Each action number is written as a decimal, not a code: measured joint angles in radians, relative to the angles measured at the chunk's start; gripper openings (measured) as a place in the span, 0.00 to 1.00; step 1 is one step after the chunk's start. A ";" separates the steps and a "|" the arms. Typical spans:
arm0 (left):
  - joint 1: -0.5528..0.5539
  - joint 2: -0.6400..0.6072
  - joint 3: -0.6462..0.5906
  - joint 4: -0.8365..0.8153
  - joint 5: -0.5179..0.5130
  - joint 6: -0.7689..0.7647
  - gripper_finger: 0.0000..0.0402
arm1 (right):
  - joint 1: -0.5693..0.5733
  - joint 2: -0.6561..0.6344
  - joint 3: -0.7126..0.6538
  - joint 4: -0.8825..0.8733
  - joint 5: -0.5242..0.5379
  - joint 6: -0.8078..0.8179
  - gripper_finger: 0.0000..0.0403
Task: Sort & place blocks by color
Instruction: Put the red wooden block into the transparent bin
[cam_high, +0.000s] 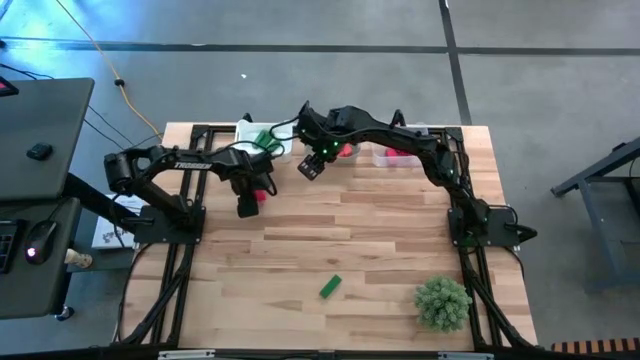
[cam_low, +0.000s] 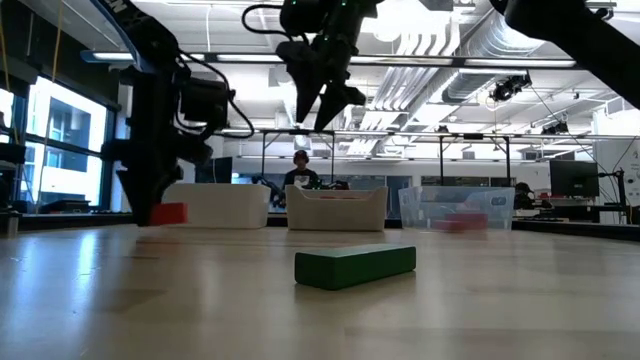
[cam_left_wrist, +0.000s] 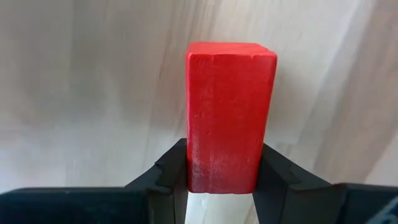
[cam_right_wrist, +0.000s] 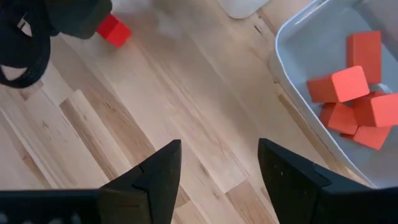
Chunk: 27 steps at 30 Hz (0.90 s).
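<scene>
My left gripper (cam_high: 250, 197) stands at the table's far left, pointing down, shut on a red block (cam_left_wrist: 230, 115); the low view shows that red block (cam_low: 168, 212) beside its fingers. My right gripper (cam_low: 320, 100) hangs open high over the table's far middle, with only bare wood between its fingers (cam_right_wrist: 221, 168). A green bar block (cam_high: 331, 287) lies flat near the front edge. Salmon blocks (cam_right_wrist: 351, 93) lie in a clear tray (cam_right_wrist: 292, 74). Green blocks (cam_high: 264, 138) lie in a white tray at the far edge. My left gripper pinches the red block's two opposite long sides (cam_left_wrist: 194, 171) between its two fingers, at one end of the block. The fingers come from above, pointing down, and lie across it. The block sticks out level to one side, a little clear of the table.
Three trays line the far edge: a white one (cam_low: 225, 205), a second white one (cam_low: 338, 208) and the clear one (cam_low: 455, 210). A bushy green plant ball (cam_high: 443, 303) stands at the front right. Bare wood lies across the table's middle.
</scene>
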 joint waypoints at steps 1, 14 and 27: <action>0.001 -0.012 0.000 0.004 0.016 0.000 0.26 | -0.003 -0.004 0.000 -0.001 -0.002 -0.006 0.50; 0.001 -0.193 0.000 0.071 0.117 -0.029 0.26 | -0.084 -0.063 0.001 0.057 -0.103 -0.041 0.50; 0.001 -0.317 0.001 0.219 0.125 -0.111 0.27 | -0.138 -0.062 0.001 0.180 -0.309 -0.037 0.52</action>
